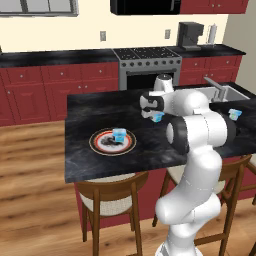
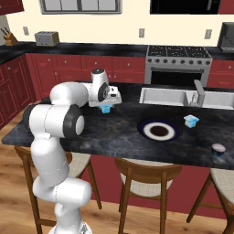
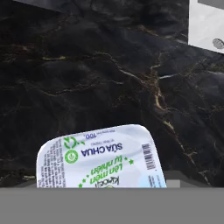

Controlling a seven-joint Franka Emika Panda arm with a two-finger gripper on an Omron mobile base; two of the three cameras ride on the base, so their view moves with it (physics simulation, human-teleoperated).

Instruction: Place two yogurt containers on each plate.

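gripper (image 2: 106,108) holds a yogurt cup (image 2: 106,109) above the counter (image 1: 80,150) | ringed plate (image 1: 112,142) toward near edge, arm's left | carry there

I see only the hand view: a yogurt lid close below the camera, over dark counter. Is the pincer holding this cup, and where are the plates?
Observer: Yes, by the base views. The pincer is shut on a yogurt cup and holds it above the counter.
Operator: Is any plate already filled?
Observer: The white ringed plate carries one yogurt cup. The navy plate carries none.
Operator: Are more cups left?
Observer: One lies on the counter beside the navy plate, on the side toward the sink.
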